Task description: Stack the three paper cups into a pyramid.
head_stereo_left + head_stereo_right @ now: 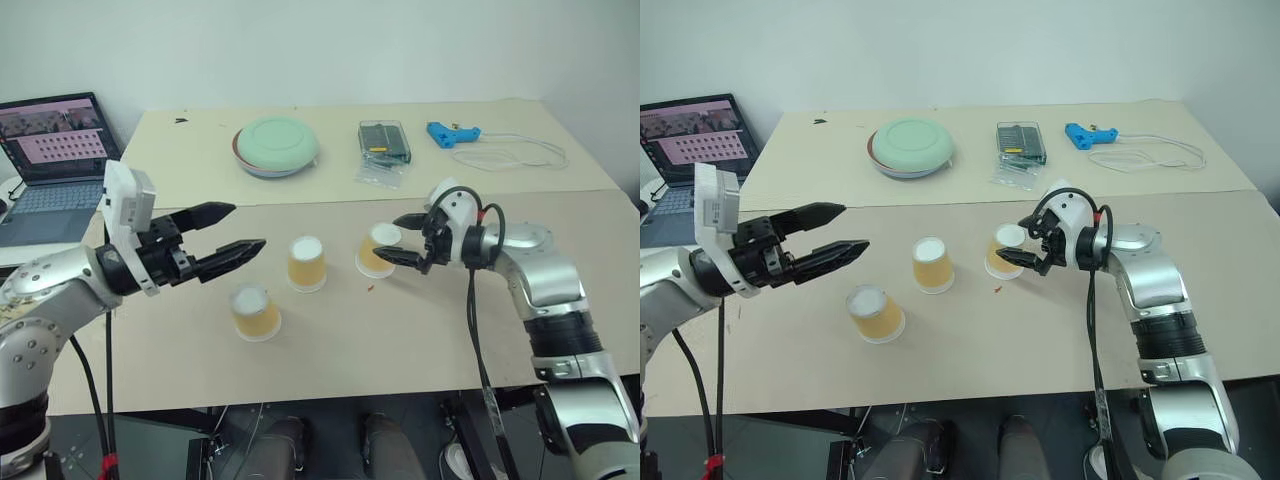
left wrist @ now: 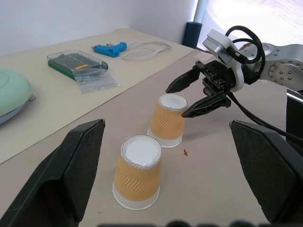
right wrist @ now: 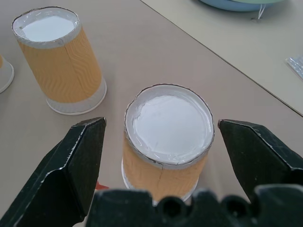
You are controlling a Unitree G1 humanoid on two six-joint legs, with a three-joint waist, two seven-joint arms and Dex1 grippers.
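Landmark: the middle cup [image 1: 307, 263], upside down on the counter [image 1: 420, 330].
Right cup [image 1: 378, 250]: upside down just beside the middle cup, likely half of the pyramid's base.
Front cup [image 1: 255, 312]: upside down, near the middle cup on the robot's side; probably the one to go on top.
Right pincer [image 1: 407, 240]: spread wide, one finger on each side of the right cup, not yet touching; placed to take it.
Left pincer [image 1: 235, 232]: wide and empty, raised left of the middle cup, seemingly waiting.
Progress: nothing stacked.
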